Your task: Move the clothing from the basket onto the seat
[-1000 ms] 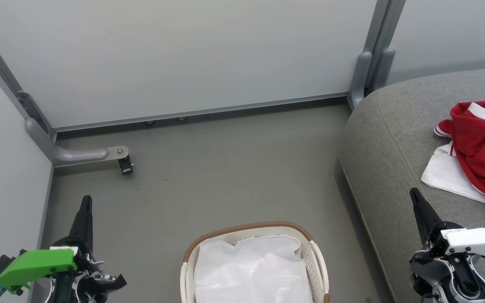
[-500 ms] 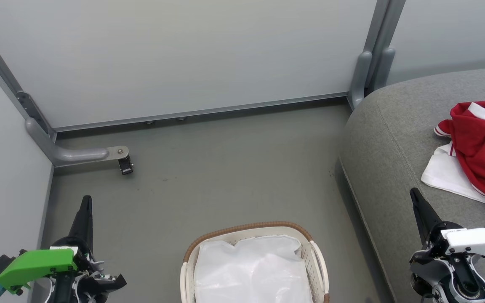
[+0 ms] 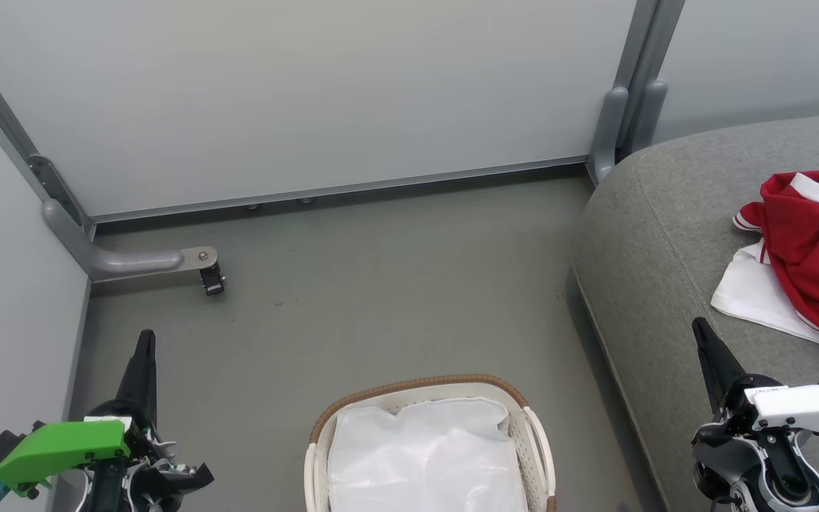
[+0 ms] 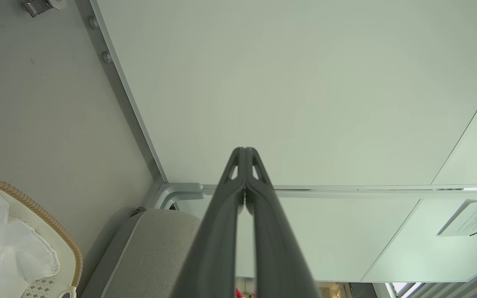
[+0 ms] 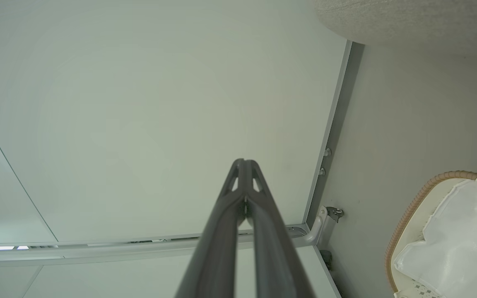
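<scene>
Wall panels [image 3: 310,92] are bordered by a broad stretch of grey floor [image 3: 381,299], run up against the rounded edge of the sofa seat [image 3: 651,235]. The laundry basket [image 3: 416,384] is set near that edge, with a white liner [image 3: 424,455] inside. The red clothing [image 3: 815,249] is heaped on the seat, well apart from its edge. The left gripper [image 3: 145,336] and right gripper [image 3: 699,324] are held low at either side of the basket, jaws pressed together.

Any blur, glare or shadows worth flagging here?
Head view: sharp, evenly lit, soft shadow beside the seat. Left wrist view: left gripper blurs toward the bottom edge. Right wrist view: right gripper likewise; basket liner nearly washed out.
</scene>
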